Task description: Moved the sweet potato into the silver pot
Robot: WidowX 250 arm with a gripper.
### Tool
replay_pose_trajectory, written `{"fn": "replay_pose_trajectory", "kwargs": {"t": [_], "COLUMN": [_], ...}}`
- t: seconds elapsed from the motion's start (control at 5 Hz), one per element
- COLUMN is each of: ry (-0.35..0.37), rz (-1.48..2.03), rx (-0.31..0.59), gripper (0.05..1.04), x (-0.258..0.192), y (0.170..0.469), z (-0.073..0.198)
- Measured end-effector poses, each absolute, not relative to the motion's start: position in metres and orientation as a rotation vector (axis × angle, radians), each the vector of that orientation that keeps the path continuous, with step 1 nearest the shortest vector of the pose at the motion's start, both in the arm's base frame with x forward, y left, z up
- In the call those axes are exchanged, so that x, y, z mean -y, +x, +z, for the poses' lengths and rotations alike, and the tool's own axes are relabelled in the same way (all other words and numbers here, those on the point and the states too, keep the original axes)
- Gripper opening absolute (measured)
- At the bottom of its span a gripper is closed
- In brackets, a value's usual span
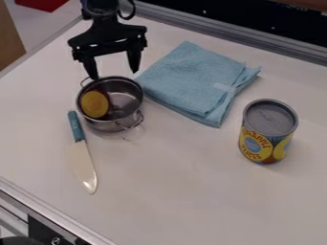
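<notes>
One yellow-orange, dark-edged sweet potato (95, 105) sits in the silver pot (107, 126).

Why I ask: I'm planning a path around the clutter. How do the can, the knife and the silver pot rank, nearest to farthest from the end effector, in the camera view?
From the end effector:
1. Silver pot: just below it in the view.
2. Knife: lower left, beyond the pot.
3. Can: far over on the view's right.
</notes>
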State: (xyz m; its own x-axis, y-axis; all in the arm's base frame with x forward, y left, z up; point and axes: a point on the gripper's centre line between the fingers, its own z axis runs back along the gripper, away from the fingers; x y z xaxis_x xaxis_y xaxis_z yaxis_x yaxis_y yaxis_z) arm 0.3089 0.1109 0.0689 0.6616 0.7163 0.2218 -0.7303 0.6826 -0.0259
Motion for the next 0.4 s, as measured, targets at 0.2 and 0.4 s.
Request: {"fn": "replay_pose_trajectory", "kwargs": {"t": [0.2, 0.4], "ry": [0.059, 0.042], "rz": [0.822, 0.737], "rx": [0.265, 0.336], "gripper": [0.999, 0.999], "x": [-0.095, -0.064], "y": [0.324, 0.341], "z": [0.076, 0.078]}}
